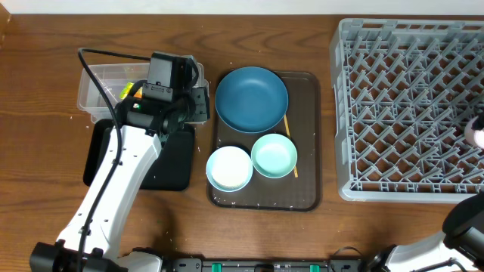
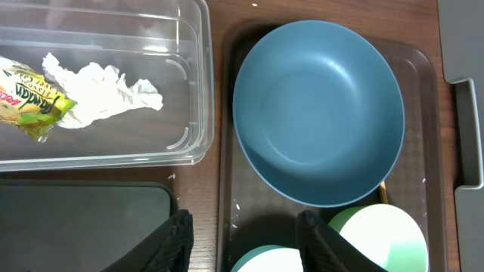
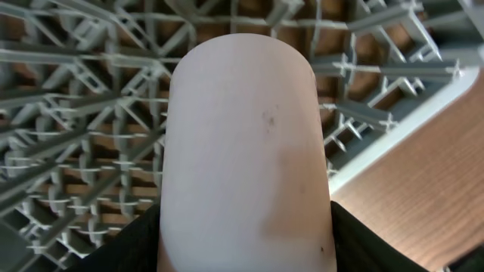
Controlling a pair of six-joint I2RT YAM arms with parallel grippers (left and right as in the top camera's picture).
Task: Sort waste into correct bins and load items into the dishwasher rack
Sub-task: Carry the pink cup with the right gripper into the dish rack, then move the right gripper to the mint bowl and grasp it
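My left gripper (image 2: 243, 223) is open and empty above the gap between the black tray (image 2: 76, 223) and the brown tray. The clear tub (image 2: 193, 91) holds the white tissue (image 2: 106, 94) and the yellow snack wrapper (image 2: 30, 102). The dark-blue plate (image 1: 252, 98), white bowl (image 1: 229, 168), mint bowl (image 1: 274, 155) and wooden stick (image 1: 287, 125) lie on the brown tray. A few rice grains (image 2: 236, 206) lie there too. My right gripper (image 3: 246, 245) is shut on the white-pink cup (image 3: 242, 136) over the grey rack (image 1: 412, 106) near its right edge.
The brown serving tray (image 1: 306, 136) sits between the bins and the rack. My left arm (image 1: 121, 174) covers part of the black tray (image 1: 178, 162) and clear tub (image 1: 94, 83). My right arm (image 1: 465, 223) shows at the bottom right corner.
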